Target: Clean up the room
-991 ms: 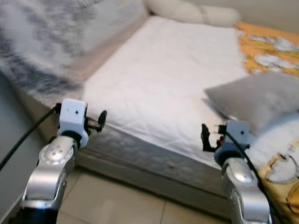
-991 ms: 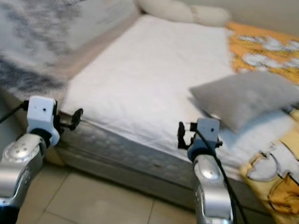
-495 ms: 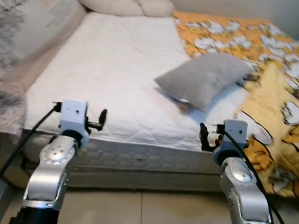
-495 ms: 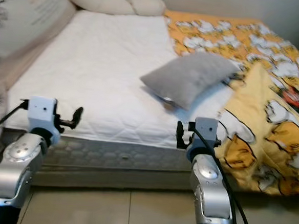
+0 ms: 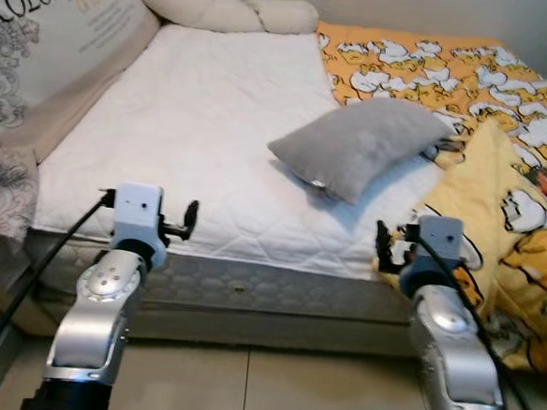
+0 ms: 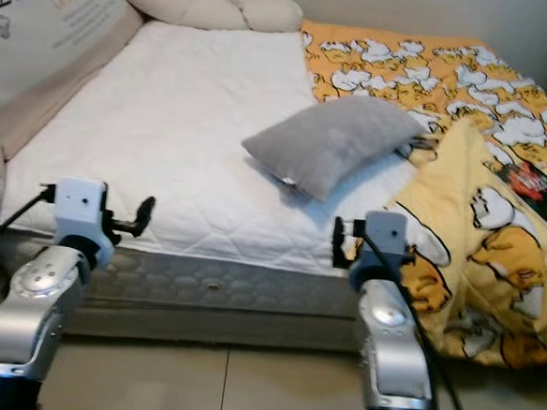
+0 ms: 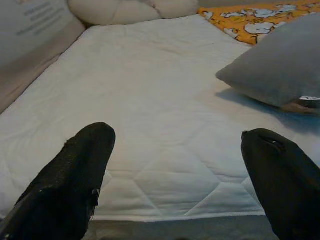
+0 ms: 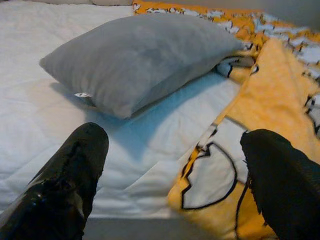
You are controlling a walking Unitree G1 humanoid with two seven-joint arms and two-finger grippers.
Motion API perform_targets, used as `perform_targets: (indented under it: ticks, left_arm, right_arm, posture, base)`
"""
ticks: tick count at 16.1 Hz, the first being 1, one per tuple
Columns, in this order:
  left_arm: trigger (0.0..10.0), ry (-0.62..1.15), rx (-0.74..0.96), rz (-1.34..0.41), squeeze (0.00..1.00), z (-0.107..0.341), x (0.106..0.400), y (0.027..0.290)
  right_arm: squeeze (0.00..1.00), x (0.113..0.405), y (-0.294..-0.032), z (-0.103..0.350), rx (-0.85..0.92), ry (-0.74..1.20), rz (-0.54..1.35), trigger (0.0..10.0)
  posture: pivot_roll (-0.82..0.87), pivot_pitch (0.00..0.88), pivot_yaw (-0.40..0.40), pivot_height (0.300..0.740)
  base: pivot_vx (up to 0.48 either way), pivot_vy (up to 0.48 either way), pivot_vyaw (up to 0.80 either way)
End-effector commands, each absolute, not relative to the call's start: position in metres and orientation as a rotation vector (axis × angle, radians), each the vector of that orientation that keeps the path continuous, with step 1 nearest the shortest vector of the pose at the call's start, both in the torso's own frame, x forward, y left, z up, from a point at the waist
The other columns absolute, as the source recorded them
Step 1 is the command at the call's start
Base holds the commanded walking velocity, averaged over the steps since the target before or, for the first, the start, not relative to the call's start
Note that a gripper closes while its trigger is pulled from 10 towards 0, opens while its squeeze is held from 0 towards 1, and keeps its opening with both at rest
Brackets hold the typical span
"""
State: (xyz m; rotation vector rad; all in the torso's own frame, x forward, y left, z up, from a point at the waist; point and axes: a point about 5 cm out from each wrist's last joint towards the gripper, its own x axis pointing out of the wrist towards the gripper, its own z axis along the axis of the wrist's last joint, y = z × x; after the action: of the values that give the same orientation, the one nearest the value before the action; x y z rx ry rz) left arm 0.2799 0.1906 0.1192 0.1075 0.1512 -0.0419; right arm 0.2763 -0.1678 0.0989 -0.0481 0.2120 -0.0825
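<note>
White mattress (image 5: 213, 126) with grey pillow (image 5: 362, 146); both end effectors, left (image 7: 175, 170) and right (image 8: 175, 170), wide open, empty

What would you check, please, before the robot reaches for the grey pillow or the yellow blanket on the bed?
1. Left gripper open with nothing between its fingers: ok.
2. Right gripper open with nothing between its fingers: ok.
3. Grey pillow free to lift, nothing lying on it: ok.
4. Yellow blanket laid flat: not ok, it is bunched and hangs over the mattress edge.
5. Both grippers over the bed: not ok, they hover at its near edge.
6. What the pillow's far end rests on: cannot tell.
</note>
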Motion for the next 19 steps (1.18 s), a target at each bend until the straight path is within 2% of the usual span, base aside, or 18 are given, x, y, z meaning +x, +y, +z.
perform_targets:
  ticks: [1, 3, 19]
  left_arm:
    - [10.0, 0.137, 0.112, -0.044, 0.00, 0.1227, 0.2813, 0.1903]
    - [10.0, 0.135, 0.113, -0.047, 0.00, 0.1228, 0.2813, 0.1899]
    - [10.0, 0.132, 0.114, -0.026, 0.00, 0.1242, 0.2838, 0.1948]
  right_arm:
    - [0.00, 0.2761, -0.1692, 0.0982, -0.043, 0.218, -0.087, 10.0]
    - [0.00, 0.2768, -0.1693, 0.0997, -0.052, 0.207, -0.086, 10.0]
    - [0.00, 0.2815, -0.1700, 0.1046, -0.060, 0.191, -0.064, 10.0]
  posture:
    - [-0.08, 0.000, 0.002, 0.740]
    - [-0.08, 0.000, 0.003, 0.740]
    - [-0.07, 0.000, 0.004, 0.740]
  base:
    - [0.000, 0.000, -0.78]
    - [0.000, 0.000, -0.75]
    - [0.275, 0.000, 0.00]
